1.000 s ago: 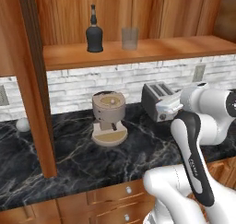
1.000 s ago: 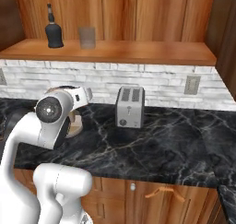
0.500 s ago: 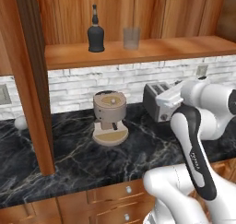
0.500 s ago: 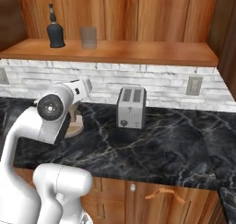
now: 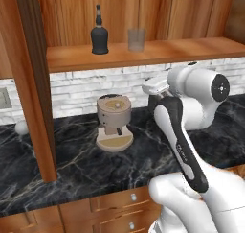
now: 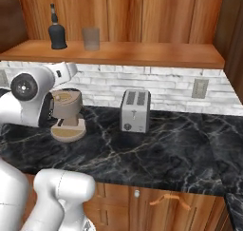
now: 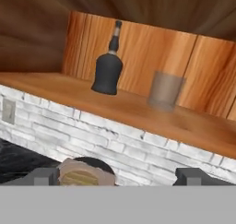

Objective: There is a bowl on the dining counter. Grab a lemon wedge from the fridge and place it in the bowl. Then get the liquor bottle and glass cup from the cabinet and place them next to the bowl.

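Note:
A dark liquor bottle (image 5: 99, 35) (image 6: 57, 31) (image 7: 108, 67) stands on the open wooden cabinet shelf (image 5: 158, 52). A clear glass cup (image 5: 136, 39) (image 6: 91, 38) (image 7: 165, 90) stands just to its right. My gripper (image 7: 118, 177) is open with nothing between its fingers. It sits below and in front of the shelf, above the coffee machine, pointing up at the bottle and cup. My white hand (image 5: 154, 86) (image 6: 65, 70) hangs at about brick-wall height. The bowl, the lemon wedge and the fridge are out of view.
A tan coffee machine (image 5: 114, 122) (image 6: 67, 113) stands on the black marble counter (image 6: 156, 149) under the shelf. A silver toaster (image 6: 135, 110) stands to its right. A wooden cabinet post (image 5: 36, 83) drops to the counter at the left.
My arm has swung left and up, bringing the hand closer under the shelf. The bottle, cup and counter things have not moved.

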You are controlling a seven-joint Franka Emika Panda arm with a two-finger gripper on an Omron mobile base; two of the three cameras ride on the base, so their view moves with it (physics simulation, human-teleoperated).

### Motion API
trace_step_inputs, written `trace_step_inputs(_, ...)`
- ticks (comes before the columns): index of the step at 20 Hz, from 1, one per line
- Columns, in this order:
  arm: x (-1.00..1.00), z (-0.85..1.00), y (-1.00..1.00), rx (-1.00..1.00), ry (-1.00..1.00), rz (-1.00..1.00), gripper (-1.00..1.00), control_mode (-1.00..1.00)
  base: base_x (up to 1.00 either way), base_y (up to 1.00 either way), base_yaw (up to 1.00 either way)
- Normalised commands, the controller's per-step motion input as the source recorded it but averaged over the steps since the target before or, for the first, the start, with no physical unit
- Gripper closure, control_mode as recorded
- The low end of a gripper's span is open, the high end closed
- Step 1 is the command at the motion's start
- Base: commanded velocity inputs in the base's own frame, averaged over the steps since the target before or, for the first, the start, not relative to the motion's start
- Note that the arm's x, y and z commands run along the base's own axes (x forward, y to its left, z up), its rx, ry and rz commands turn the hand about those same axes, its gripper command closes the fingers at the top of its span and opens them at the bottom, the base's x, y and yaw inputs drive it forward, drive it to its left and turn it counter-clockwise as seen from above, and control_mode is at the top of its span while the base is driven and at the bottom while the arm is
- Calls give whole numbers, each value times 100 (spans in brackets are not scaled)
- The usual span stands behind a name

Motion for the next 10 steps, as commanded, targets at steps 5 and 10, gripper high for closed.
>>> trace_step_inputs(5,-4,26,82,19,-7,-32,-100,-100,0,0,0)
trace_step_inputs(10,25,64,44,30,-1,-13,-100,-100,0,0,0)
